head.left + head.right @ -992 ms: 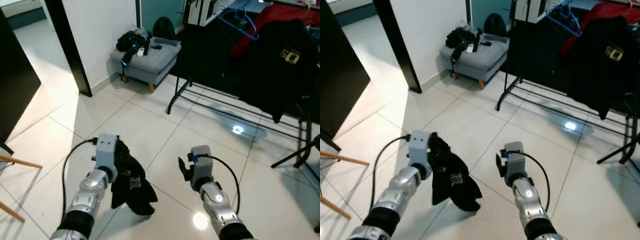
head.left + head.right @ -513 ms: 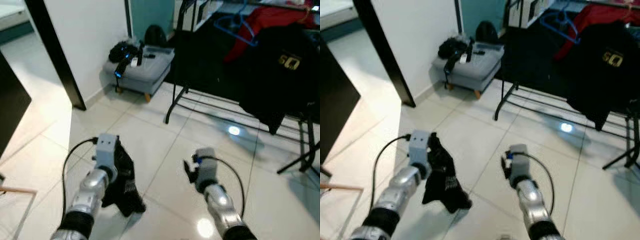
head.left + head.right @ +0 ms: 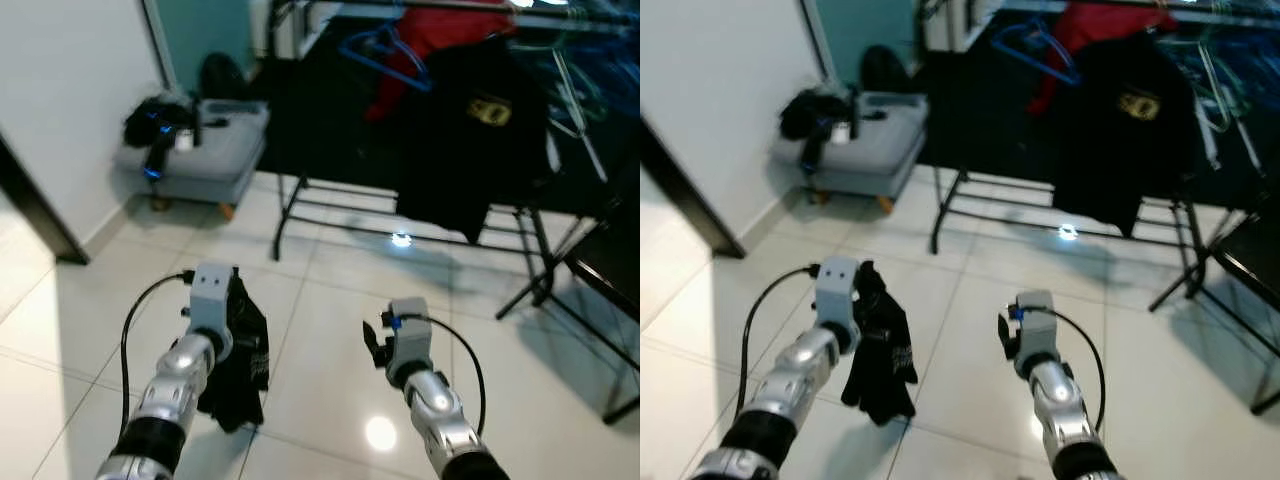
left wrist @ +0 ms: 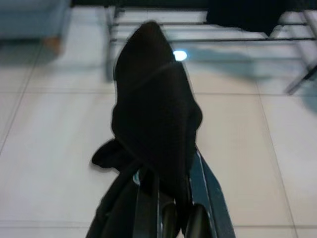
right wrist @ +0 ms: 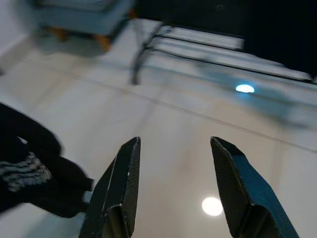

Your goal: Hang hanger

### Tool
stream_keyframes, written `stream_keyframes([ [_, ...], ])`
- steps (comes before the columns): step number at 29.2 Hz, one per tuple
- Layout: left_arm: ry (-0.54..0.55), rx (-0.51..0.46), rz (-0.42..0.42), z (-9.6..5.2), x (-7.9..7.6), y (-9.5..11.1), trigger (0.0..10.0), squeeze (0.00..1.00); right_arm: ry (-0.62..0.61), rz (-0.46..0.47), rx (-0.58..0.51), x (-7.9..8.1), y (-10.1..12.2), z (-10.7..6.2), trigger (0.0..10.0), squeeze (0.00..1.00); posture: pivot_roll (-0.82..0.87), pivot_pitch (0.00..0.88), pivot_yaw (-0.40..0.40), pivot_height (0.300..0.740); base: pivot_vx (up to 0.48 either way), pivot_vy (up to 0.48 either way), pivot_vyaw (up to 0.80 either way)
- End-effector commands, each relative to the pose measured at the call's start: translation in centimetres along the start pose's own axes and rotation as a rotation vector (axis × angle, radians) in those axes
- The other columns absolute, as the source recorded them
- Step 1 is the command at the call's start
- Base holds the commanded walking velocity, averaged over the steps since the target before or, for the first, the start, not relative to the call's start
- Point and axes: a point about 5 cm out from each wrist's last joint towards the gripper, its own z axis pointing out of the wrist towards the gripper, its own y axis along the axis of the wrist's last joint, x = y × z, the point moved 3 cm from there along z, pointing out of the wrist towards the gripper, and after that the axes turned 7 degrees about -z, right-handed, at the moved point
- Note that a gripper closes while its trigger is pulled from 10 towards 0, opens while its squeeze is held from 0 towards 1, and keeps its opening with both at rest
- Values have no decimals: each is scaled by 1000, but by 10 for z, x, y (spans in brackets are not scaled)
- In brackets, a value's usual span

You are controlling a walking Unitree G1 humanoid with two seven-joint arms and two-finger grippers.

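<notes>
Left end effector (image 3: 235,305) is pinching a black garment (image 3: 240,360), which drapes over its fingers and hangs down toward the tiled floor (image 3: 320,300). In the left wrist view you can see the cloth (image 4: 153,114) folded over the fingertips, with what may be a hanger's edge beneath it; you cannot confirm a hanger there. You hold it out front and low, probably so the load stays in sight while you walk.

Right end effector (image 5: 173,183) sits beside it, just to the right, fingers spread apart and holding nothing, likely kept free to steady the garment at the rail.

Ahead of both end effectors stands the black clothes rack (image 3: 300,195), its lower bars crossing the floor. A black shirt with a yellow print (image 3: 470,140) hangs from it, with a red garment (image 3: 430,40) and a blue hanger (image 3: 385,50) behind, up to the left. Off to the left of the left end effector, further away, a grey footstool (image 3: 205,150) carries dark items.

Compared with a second ago, your camera has swung right and the rack now fills the middle of the view, with the footstool pushed toward the edge. The garment hangs more bunched and closer under the left end effector than it did then. Both arms keep much the same pose.
</notes>
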Motion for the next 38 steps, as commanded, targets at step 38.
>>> stream_keyframes([
  [38,-38,-26,14,4,-8,13,10000,0,-20,8,-138,-10,35,8,10000,0,-74,96,47,740,395,0,0],
])
